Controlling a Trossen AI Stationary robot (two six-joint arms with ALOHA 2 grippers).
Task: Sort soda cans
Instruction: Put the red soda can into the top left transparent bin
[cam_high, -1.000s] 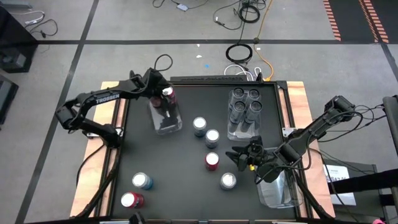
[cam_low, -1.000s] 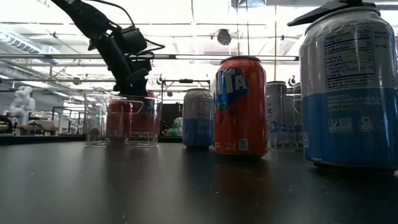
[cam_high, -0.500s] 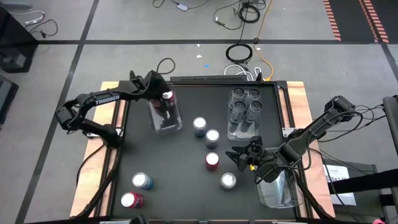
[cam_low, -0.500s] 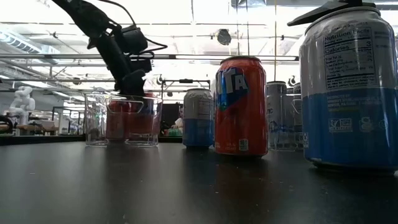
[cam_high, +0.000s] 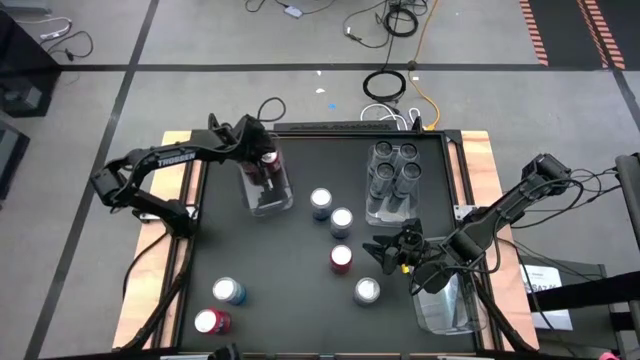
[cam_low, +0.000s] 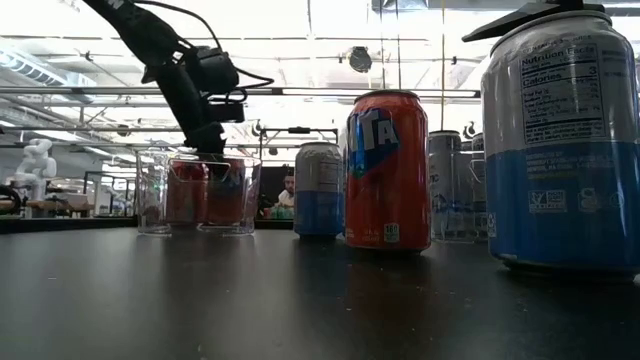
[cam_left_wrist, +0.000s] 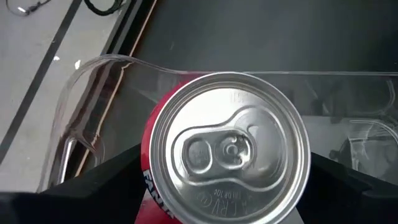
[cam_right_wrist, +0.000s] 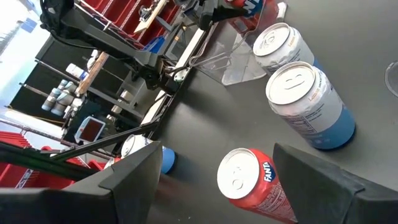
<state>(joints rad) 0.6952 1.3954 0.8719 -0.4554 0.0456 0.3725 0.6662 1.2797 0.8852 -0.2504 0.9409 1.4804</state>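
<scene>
The tabletop (cam_high: 280, 280) is black with pale wood edges. A red can (cam_high: 341, 259) stands mid-table; another red can (cam_high: 211, 322) is by the near left corner, a blue-and-silver can (cam_high: 229, 291) just beside it. More blue-and-silver cans (cam_high: 321, 202) are at the centre. The clear tray (cam_high: 268, 190) holds a red can with a silvery top (cam_left_wrist: 231, 148). Four dark grey cans (cam_high: 394, 168) fill another clear tray (cam_high: 388, 210). Both arms are dark.

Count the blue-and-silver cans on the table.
4 blue-and-silver cans: two side by side mid-table, one near the right gripper at, one front left beside a red can. None looks hidden.
</scene>
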